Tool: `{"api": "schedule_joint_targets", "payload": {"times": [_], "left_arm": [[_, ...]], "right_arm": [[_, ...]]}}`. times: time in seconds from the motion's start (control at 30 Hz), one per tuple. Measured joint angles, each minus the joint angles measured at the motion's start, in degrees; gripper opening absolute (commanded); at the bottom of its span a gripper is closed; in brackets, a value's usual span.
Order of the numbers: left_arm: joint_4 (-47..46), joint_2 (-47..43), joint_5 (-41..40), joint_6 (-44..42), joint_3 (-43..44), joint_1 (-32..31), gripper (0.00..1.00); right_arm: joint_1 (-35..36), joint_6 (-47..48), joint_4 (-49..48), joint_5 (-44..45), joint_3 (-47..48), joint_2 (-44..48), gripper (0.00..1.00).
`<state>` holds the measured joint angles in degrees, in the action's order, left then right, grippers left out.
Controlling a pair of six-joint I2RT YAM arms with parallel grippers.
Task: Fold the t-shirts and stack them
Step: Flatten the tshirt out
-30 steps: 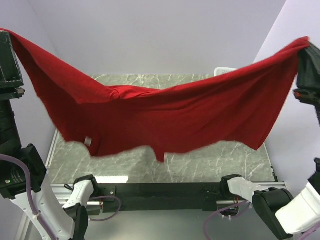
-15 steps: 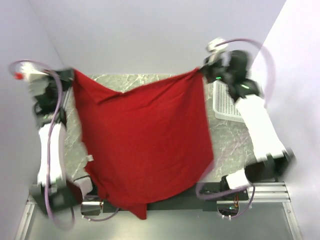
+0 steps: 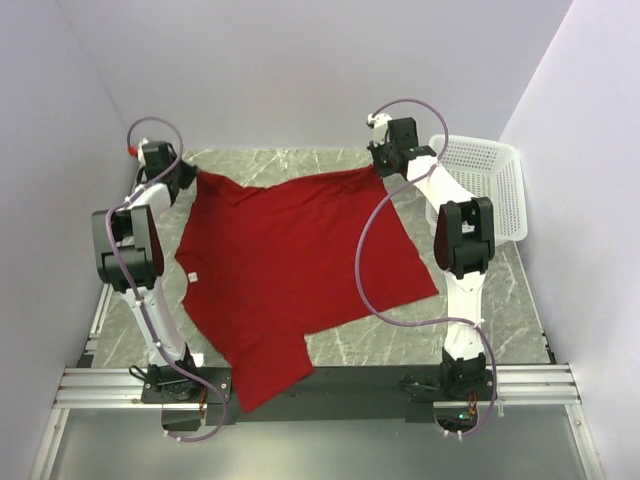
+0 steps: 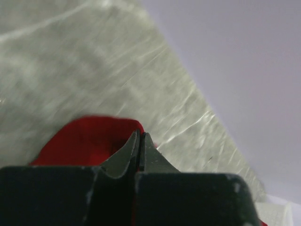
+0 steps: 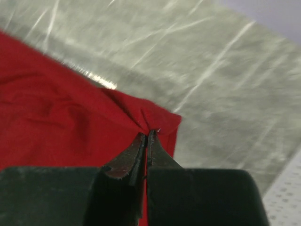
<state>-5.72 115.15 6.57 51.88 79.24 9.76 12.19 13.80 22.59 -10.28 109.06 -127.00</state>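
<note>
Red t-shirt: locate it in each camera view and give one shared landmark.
Top external: t-shirt spread across the middle of the table.
Left wrist: red corner at lower left, pinched by the left gripper.
Right wrist: fills the left side, corner pinched by the right gripper.
Shared landmark: the grey marbled table.

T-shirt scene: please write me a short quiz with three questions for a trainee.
1. Fill in: the basket stands at the far ___ corner of the table.
2. Look at the left hand and the right hand. Which one pinches the t-shirt? A. left only B. right only C. both
3. True or false: the t-shirt lies folded in the basket.

Key: 1. right. 2. C. 3. False; it lies spread open on the table.
</note>
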Motion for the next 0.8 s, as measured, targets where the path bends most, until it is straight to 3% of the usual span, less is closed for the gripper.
{"api": "schedule_joint_targets", "payload": {"times": [0.27, 0.8], "left_arm": [[0.8, 5.9, -2.4, -0.1, 14.4, -0.8, 0.01], [3.0, 9.4, -1.8, -0.1, 17.6, -1.0, 0.01]], "right_arm": [[0.0, -0.9, -4.4, 9.0, 7.8, -0.9, 0.0], [0.0, -0.9, -6.2, 10.9, 9.2, -4.4, 0.0]]}}
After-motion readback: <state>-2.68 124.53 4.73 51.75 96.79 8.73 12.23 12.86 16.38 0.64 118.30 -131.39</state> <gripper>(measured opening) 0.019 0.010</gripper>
